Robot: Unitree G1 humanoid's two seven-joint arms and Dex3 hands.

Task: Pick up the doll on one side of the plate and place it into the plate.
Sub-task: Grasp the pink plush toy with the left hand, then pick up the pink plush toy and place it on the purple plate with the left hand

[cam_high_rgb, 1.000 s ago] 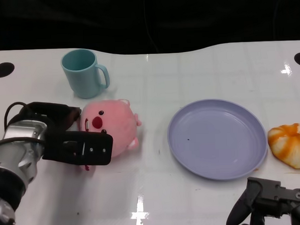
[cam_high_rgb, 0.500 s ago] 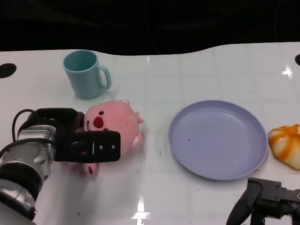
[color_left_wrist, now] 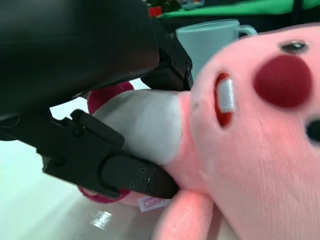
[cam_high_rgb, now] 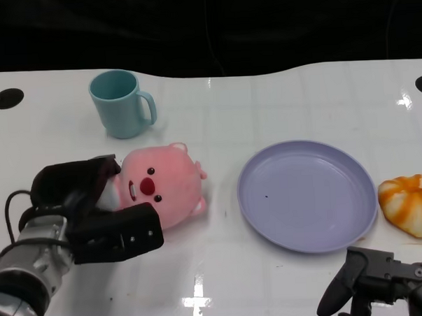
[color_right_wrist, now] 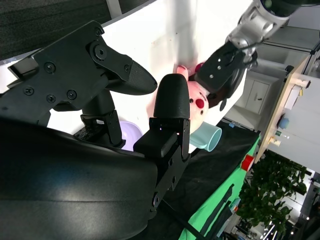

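While the left hand [cam_high_rgb: 94, 215] closes on the pink doll [cam_high_rgb: 163, 184] left of the plate [cam_high_rgb: 307, 196], the grasp step looks nearly finished; next, lifting it rightward over the plate's rim. Right hand [cam_high_rgb: 370, 284] idles, fingers closed.

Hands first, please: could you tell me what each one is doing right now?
Left hand: closing on the pink doll.
Right hand: closed, holding nothing.

— What does the left arm look like?
— A ribbed silver forearm [cam_high_rgb: 23, 267] with a thin black cable looping beside it, ending in a boxy matte-black left hand [cam_high_rgb: 94, 212].
— And the right hand [cam_high_rgb: 374, 280]?
— Black too, with blocky segments and small round screws.
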